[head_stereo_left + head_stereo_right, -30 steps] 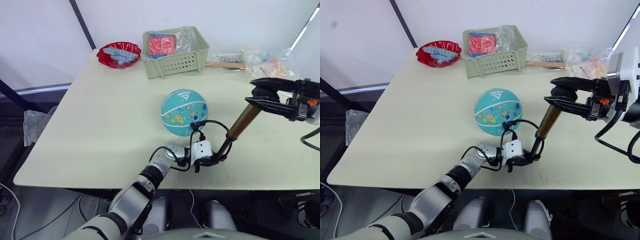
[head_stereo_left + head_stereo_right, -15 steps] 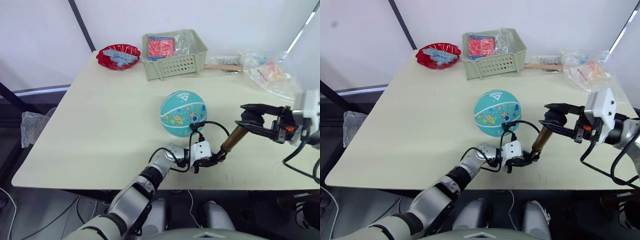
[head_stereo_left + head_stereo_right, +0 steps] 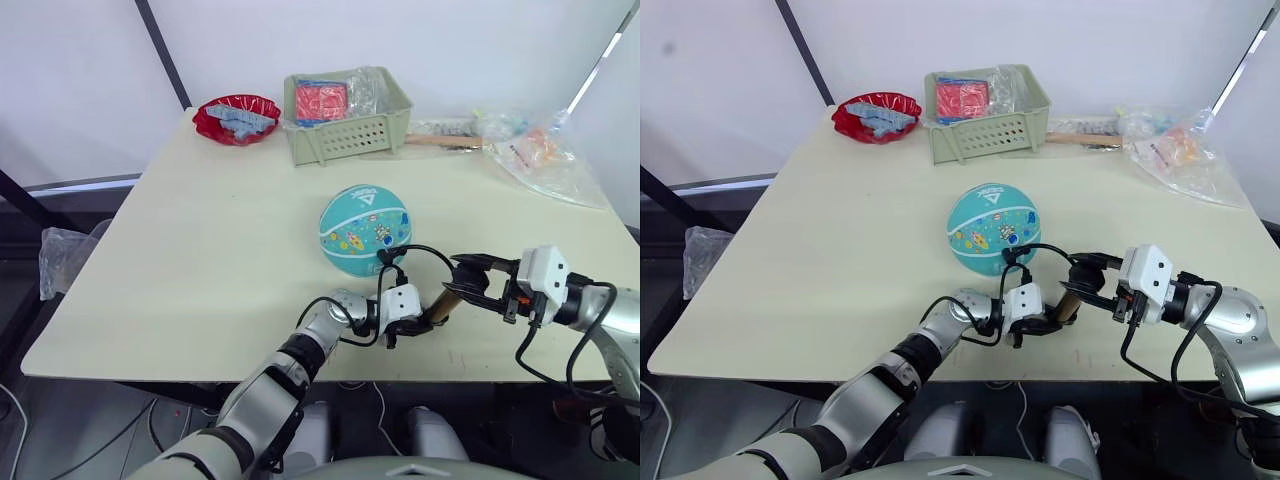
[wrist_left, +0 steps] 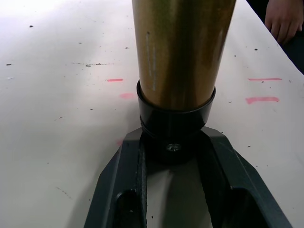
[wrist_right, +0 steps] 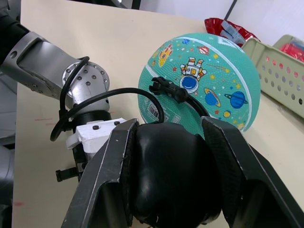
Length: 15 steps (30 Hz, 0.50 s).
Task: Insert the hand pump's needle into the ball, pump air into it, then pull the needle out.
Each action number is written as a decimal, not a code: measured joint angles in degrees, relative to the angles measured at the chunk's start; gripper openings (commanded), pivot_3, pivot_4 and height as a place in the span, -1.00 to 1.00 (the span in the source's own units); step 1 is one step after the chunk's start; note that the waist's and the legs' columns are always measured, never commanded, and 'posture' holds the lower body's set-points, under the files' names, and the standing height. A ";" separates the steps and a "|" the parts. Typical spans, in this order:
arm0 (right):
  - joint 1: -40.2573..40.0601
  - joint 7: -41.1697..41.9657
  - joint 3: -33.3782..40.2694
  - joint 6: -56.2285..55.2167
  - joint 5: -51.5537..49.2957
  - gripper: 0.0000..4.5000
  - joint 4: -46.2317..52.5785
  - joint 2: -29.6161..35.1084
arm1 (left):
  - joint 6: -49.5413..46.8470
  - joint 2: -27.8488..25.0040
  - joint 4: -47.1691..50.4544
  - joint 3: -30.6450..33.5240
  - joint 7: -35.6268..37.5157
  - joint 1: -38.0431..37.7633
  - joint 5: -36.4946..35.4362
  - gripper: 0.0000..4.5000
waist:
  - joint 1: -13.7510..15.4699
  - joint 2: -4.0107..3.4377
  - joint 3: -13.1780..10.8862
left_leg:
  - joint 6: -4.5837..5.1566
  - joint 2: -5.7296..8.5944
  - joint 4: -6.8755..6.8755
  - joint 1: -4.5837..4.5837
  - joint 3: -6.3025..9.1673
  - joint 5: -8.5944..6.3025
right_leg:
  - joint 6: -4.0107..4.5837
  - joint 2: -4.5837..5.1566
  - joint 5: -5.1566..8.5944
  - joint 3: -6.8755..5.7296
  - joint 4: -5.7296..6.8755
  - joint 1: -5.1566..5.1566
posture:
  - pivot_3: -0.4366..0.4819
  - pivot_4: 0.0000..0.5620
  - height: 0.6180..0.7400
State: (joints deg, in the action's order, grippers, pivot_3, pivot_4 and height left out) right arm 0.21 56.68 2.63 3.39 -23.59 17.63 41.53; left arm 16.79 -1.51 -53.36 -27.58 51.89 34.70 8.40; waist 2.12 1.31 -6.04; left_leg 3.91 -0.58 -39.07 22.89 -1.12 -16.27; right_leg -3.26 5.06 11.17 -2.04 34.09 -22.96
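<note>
The teal ball (image 3: 365, 228) rests mid-table. A black fitting (image 5: 168, 89) at the end of the pump's hose (image 3: 425, 250) sits against the ball's near side; the needle tip is hidden. The hand pump (image 3: 442, 304) leans low over the table in front of the ball. My left gripper (image 3: 424, 320) is shut on its black foot end (image 4: 175, 128), below the gold barrel (image 4: 183, 47). My right gripper (image 3: 472, 292) is shut on the black T-handle (image 5: 171, 175), which is close to the barrel, with one finger (image 5: 111, 175) on each side.
A green basket (image 3: 345, 110) and a red bowl (image 3: 237, 113) stand at the table's back edge. A plastic bag (image 3: 545, 155) lies back right. A person's hand (image 4: 285, 19) shows beyond the table edge. Bare table (image 3: 200, 250) stretches left of the ball.
My right gripper has come down and left with the T-handle, pushing it toward the barrel. The pump now leans much lower. My left gripper has stayed on the foot end.
</note>
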 measured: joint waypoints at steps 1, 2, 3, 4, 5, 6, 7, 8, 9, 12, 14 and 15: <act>0.02 -0.14 0.10 0.07 -0.07 -0.30 0.00 -0.09 | 0.00 0.00 -0.02 0.00 0.00 0.07 0.00 -0.52 | 0.00 -0.01 0.00 | -0.04 -0.01 0.01 -0.01 0.01 -0.02 | 0.00 0.00 0.00 -0.01 0.00 0.01 | -0.05 -0.47 0.96; 0.05 -0.18 0.21 0.15 -0.14 -0.30 0.09 -0.08 | 0.00 0.00 -0.02 0.00 0.00 0.09 0.00 -0.52 | 0.00 -0.04 -0.01 | -0.05 -0.01 0.02 -0.01 0.01 -0.03 | 0.00 0.00 0.00 -0.01 0.00 0.01 | -0.05 -0.47 0.96; 0.14 -0.28 0.47 0.30 -0.37 -0.30 0.36 -0.07 | 0.00 0.00 -0.03 0.00 0.01 0.10 0.00 -0.52 | 0.00 -0.06 -0.01 | -0.05 -0.01 0.02 -0.01 0.01 -0.03 | 0.00 0.00 0.00 -0.01 0.00 0.01 | -0.05 -0.47 0.96; 0.27 -0.44 0.72 0.88 -0.68 -0.30 0.57 -0.01 | 0.00 0.02 -0.02 0.00 0.03 0.11 0.00 -0.52 | 0.00 -0.08 -0.03 | -0.04 -0.01 0.01 0.00 0.01 -0.02 | 0.00 0.01 0.00 0.00 -0.02 0.01 | -0.05 -0.47 0.96; 0.44 -0.64 0.93 1.51 -1.09 -0.30 0.70 0.11 | 0.00 0.05 -0.02 0.00 0.06 0.10 0.00 -0.52 | 0.02 -0.08 -0.04 | -0.03 -0.01 0.02 0.00 0.00 -0.02 | 0.00 0.01 0.00 0.00 -0.03 0.02 | -0.05 -0.47 0.96; 0.69 -0.78 1.19 2.09 -1.45 -0.30 1.01 0.20 | 0.00 0.11 -0.02 -0.01 0.07 0.10 0.00 -0.52 | 0.03 -0.09 -0.04 | -0.03 -0.01 0.02 0.00 0.00 -0.02 | 0.00 0.02 0.00 -0.01 -0.04 0.02 | -0.05 -0.47 0.96; 0.83 -0.90 1.55 3.29 -1.94 -0.30 1.62 0.51 | 0.05 0.17 -0.02 0.00 0.12 0.11 0.00 -0.52 | 0.03 -0.15 -0.09 | -0.03 -0.01 0.01 0.01 -0.01 -0.01 | 0.00 0.03 -0.01 0.00 -0.05 0.03 | -0.05 -0.47 0.96; 1.02 -0.94 1.88 4.23 -2.33 -0.30 1.82 0.80 | 0.06 0.27 -0.02 0.00 0.14 0.14 -0.01 -0.52 | 0.04 -0.22 -0.17 | -0.02 0.00 0.01 0.02 -0.02 -0.01 | 0.00 0.05 -0.01 0.01 -0.06 0.03 | -0.05 -0.47 0.96; 1.39 -1.03 2.16 5.45 -2.88 -0.30 2.17 1.07 | 0.12 0.33 -0.02 0.00 0.17 0.17 -0.01 -0.52 | 0.05 -0.29 -0.22 | -0.02 0.00 0.01 0.02 -0.02 -0.01 | 0.00 0.06 -0.01 0.01 -0.07 0.02 | -0.05 -0.47 0.96; 3.32 -1.22 4.71 11.42 -6.74 -0.30 4.37 3.77 | 0.62 0.65 0.00 0.04 0.38 0.42 -0.05 -0.52 | 0.21 -0.67 -0.59 | 0.01 0.01 0.01 0.12 -0.02 0.01 | 0.01 0.10 -0.01 -0.01 -0.10 -0.03 | -0.05 -0.47 0.96; 4.24 -1.12 6.26 13.66 -9.01 -0.30 5.34 5.24 | 0.76 0.65 0.00 0.04 0.45 0.43 -0.07 -0.52 | 0.24 -0.77 -0.67 | 0.03 0.02 0.01 0.16 -0.02 0.01 | 0.01 0.10 -0.01 -0.03 -0.12 -0.06 | -0.05 -0.47 0.96; 5.28 -0.98 7.93 15.77 -11.17 -0.30 6.14 6.84 | 0.92 0.66 0.00 0.07 0.45 0.49 -0.08 -0.52 | 0.24 -0.81 -0.77 | 0.03 0.03 0.01 0.18 -0.02 0.01 | 0.01 0.11 -0.02 -0.03 -0.13 -0.06 | -0.05 -0.47 0.96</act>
State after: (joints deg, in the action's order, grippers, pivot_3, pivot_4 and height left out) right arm 5.49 55.70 10.56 19.16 -34.76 23.77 48.38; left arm 17.71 -0.85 -53.36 -27.50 52.33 35.20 8.32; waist 2.36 0.51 -6.81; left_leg 3.94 -0.55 -39.06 23.06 -1.14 -16.26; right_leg -3.26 5.17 11.15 -2.06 33.96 -23.02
